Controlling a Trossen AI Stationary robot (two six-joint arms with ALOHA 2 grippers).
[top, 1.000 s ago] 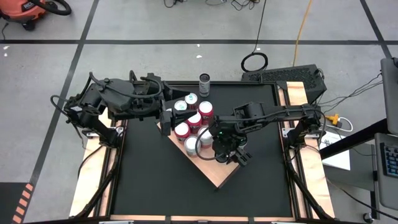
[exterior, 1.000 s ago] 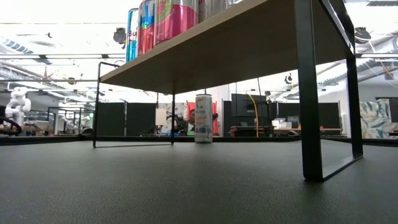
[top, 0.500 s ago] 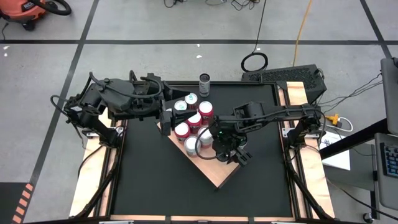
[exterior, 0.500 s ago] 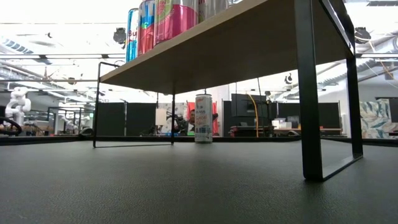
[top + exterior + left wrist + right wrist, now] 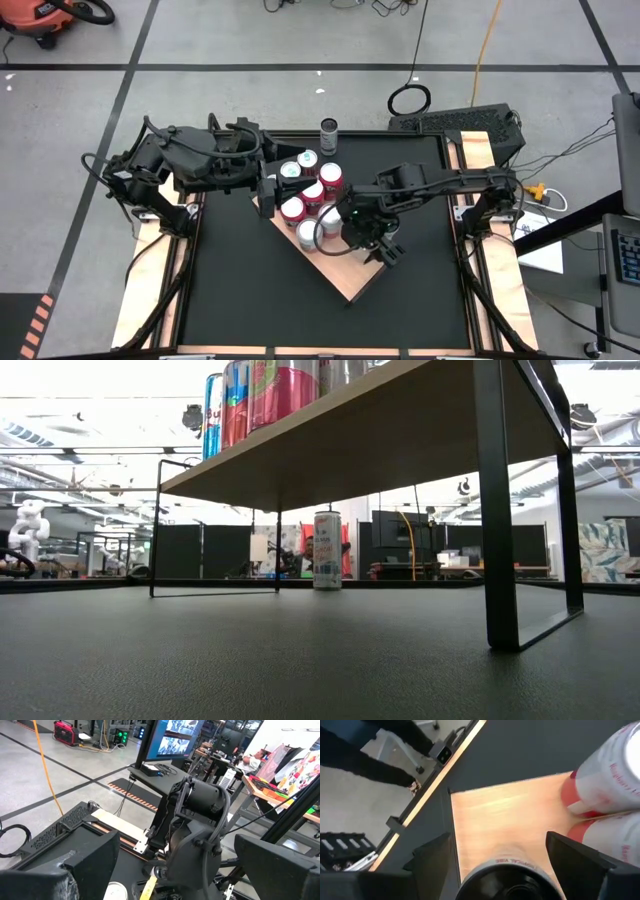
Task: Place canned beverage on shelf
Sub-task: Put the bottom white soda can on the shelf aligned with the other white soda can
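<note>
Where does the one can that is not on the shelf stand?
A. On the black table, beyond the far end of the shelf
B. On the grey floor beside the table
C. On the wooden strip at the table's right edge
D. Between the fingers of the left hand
A: in the high view the lone can stands upright on the black table, apart from the shelf.

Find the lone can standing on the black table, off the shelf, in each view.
High: lone can at the table's far edge, beyond the shelf.
Low: centre, seen under the shelf.
Left wrist: not in it.
Right wrist: not in it.
Shared landmark: the shelf.
</note>
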